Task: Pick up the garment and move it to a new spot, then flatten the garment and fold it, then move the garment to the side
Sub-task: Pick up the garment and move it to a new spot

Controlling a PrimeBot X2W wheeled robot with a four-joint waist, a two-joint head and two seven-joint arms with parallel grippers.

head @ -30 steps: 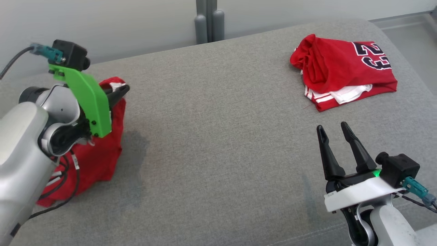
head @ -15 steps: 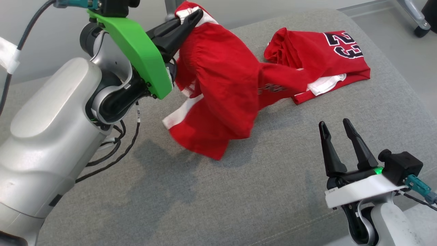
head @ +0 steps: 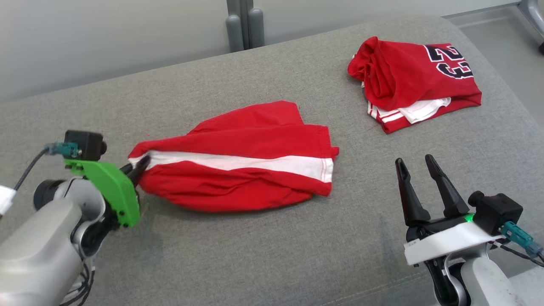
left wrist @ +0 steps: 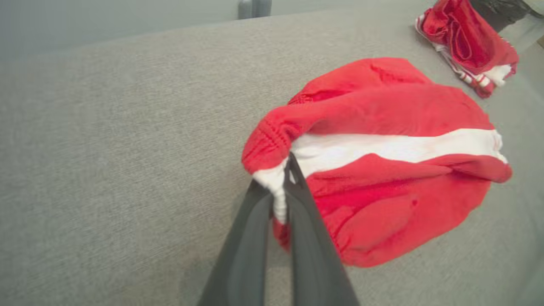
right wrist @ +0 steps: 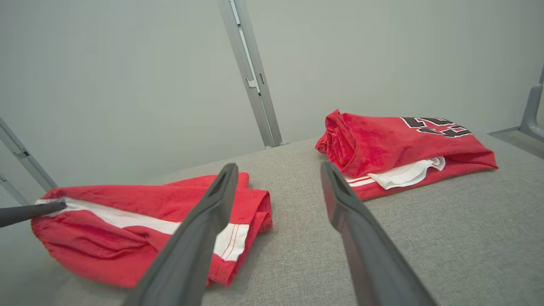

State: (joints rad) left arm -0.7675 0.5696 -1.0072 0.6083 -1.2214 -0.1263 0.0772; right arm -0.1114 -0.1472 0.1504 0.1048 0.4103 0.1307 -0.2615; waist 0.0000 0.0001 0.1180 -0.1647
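Observation:
The garment, red shorts with a white side stripe, lies rumpled in the middle of the grey cushion. My left gripper is shut on the garment's left end, at the waistband. The left wrist view shows the garment with the white waistband edge pinched between my fingertips. My right gripper stands open and empty at the lower right, apart from the cloth. In the right wrist view the garment lies to the left beyond the spread fingers.
A folded red jersey with a black number lies at the back right of the cushion, also in the right wrist view as the jersey. A grey post stands behind the cushion against the pale wall.
My left gripper swung the garment up and across from the far left, then brought it down onto the middle of the cushion. The head camera shifted. The right gripper kept still.

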